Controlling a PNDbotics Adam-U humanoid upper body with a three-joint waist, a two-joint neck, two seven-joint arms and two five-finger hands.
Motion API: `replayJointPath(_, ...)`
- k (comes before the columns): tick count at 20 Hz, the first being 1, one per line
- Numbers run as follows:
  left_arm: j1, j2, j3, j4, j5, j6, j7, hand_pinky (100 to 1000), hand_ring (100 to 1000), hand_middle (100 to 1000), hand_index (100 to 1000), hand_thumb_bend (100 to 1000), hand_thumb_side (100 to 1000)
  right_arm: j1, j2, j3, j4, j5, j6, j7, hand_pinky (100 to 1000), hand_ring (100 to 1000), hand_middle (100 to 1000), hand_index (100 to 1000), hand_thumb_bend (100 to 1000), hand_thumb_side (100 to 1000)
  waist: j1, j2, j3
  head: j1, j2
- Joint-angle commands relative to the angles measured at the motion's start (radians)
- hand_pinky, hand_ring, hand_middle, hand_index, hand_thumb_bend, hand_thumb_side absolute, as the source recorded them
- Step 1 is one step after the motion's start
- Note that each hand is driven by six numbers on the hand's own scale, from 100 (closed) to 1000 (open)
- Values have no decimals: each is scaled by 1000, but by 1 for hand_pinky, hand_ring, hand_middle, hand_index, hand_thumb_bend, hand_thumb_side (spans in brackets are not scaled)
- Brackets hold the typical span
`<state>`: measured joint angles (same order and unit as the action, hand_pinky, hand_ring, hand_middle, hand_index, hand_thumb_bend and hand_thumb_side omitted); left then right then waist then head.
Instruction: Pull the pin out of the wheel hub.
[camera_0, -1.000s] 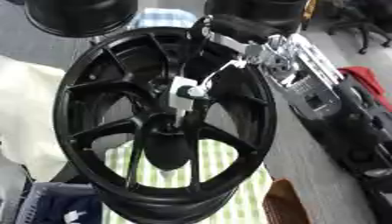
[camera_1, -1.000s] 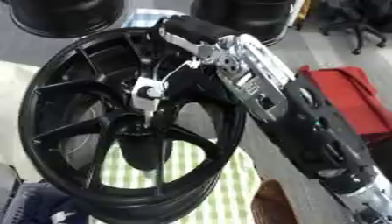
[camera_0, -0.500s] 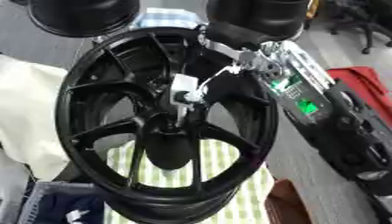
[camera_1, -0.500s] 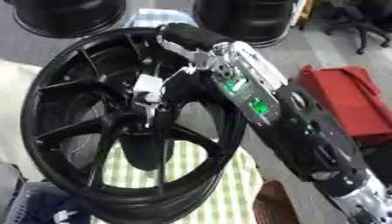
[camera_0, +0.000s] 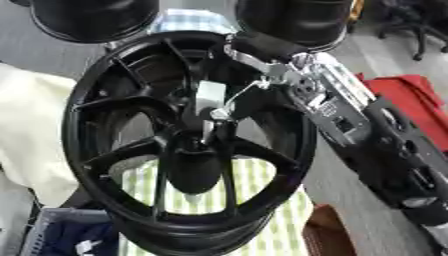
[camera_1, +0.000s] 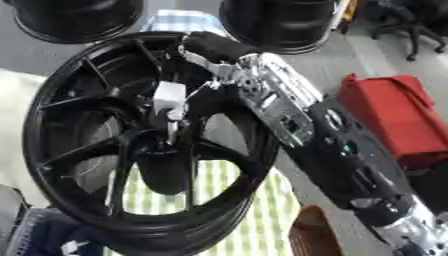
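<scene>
One hand works here: our right hand (camera_0: 262, 62) reaches over the wheel hub (camera_0: 188, 145) rim, fingers pinched on the white-headed pin (camera_0: 210, 97), which we judge still seated near the centre; pulling it free remains.

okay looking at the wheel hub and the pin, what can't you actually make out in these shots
- Right hand: in both views its fingers are bright against the black wheel hub, but how firm their grip is cannot be read.
- Pin: a white block with a pale shank below it shows; whether it is seated or out is unclear.
- Left hand: in neither view.
</scene>
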<state>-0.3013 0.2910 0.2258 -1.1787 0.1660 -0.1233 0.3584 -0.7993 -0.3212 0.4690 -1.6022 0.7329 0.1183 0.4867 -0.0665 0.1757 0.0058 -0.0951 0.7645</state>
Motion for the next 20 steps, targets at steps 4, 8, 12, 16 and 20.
replayJointPath(4, -13, 25, 4, -13, -1, -1, -3, 696, 635, 528, 727, 435, 615, -10, -10, -18, 4, 6, 3, -14, 667, 646, 455, 671, 494, 348, 8, -11, -2, -5, 6)
replayJointPath(8, -13, 25, 4, -13, -2, -2, -3, 697, 636, 529, 727, 434, 616, -9, -11, -18, 4, 0, 12, -23, 658, 631, 427, 651, 480, 319, 8, -12, -1, -5, 6)
replayJointPath(12, -12, 25, 5, -13, -1, -3, -3, 697, 636, 529, 727, 433, 616, -7, -13, -19, 6, -1, 19, -25, 650, 618, 397, 637, 459, 305, 8, -12, -2, -5, 6)
replayJointPath(16, -11, 26, 5, -13, -2, -3, -2, 697, 636, 529, 727, 432, 617, -7, -19, -20, 8, -10, 21, -22, 645, 610, 383, 622, 416, 288, 8, -13, -3, -3, 6)
replayJointPath(20, -10, 27, 6, -13, -3, -4, -2, 697, 637, 529, 727, 431, 617, -14, -30, -25, 3, -46, 28, -10, 635, 590, 357, 592, 324, 269, 8, -13, -5, -4, 6)
